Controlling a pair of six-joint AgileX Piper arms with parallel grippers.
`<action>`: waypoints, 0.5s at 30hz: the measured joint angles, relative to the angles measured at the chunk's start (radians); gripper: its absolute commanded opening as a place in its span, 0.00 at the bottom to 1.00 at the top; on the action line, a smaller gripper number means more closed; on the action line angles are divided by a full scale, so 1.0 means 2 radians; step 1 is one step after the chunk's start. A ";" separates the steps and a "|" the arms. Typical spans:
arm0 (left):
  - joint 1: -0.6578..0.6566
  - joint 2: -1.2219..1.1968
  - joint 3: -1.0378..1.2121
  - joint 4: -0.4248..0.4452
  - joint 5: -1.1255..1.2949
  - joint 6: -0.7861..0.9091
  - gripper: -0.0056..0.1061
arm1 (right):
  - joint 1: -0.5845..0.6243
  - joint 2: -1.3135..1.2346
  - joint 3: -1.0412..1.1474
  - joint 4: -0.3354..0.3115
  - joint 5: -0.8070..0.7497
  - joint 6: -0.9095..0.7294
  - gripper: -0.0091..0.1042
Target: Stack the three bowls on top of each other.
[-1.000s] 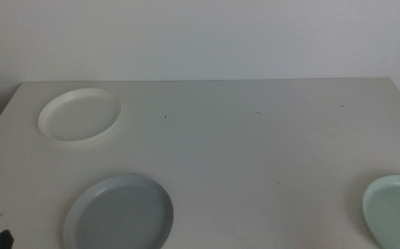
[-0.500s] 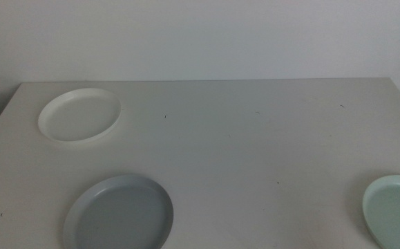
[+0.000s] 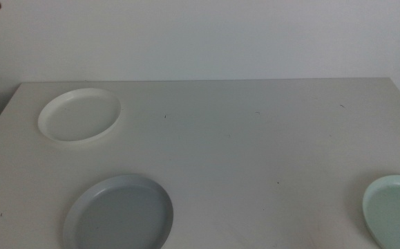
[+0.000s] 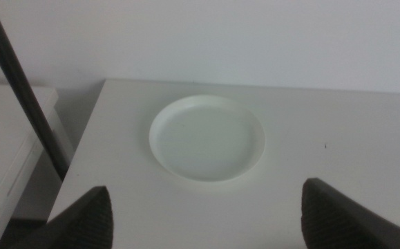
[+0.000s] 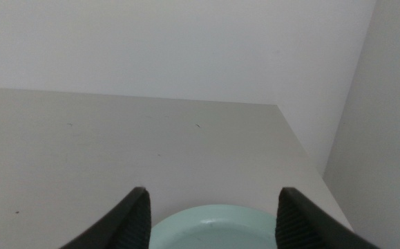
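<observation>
- Middle view takes in the white table [image 3: 255, 138], its far edge against a pale wall, with three bowls lying well apart on it and none stacked.
- Grey-blue bowl [image 3: 119, 213] lies at the near left of the table, upright and empty, its near rim cut by the picture's bottom edge.
- White bowl [image 3: 79, 115] sits at the far left corner region, close to the table's left edge, upright and empty; the left wrist view shows it [image 4: 207, 137] whole.
- Pale mint green bowl [image 3: 395, 211] rests at the near right, partly cut off by the picture's right edge.
- Left gripper [image 4: 206, 211] hangs above the table, short of the white bowl and touching nothing; its dark jaws stand wide apart with bare tabletop between them.
- Right gripper [image 5: 210, 216] hovers over the near part of the mint green bowl [image 5: 213, 228], jaws spread apart and holding nothing, the bowl's rim showing between them.
- Thin dark rod [image 4: 23, 90] slants beside the table's left edge in the left wrist view.
</observation>
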 measured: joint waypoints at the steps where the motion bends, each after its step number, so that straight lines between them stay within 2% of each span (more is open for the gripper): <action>1: 0.000 0.015 -0.012 0.000 0.010 0.000 0.99 | 0.000 0.000 0.000 0.000 0.000 0.000 0.49; 6: -0.006 0.079 -0.055 0.000 0.047 0.000 0.99 | 0.000 0.000 0.000 0.000 0.000 0.000 0.49; 15: -0.066 0.168 -0.088 0.005 0.057 0.000 0.99 | 0.000 0.000 0.000 0.000 0.000 0.000 0.49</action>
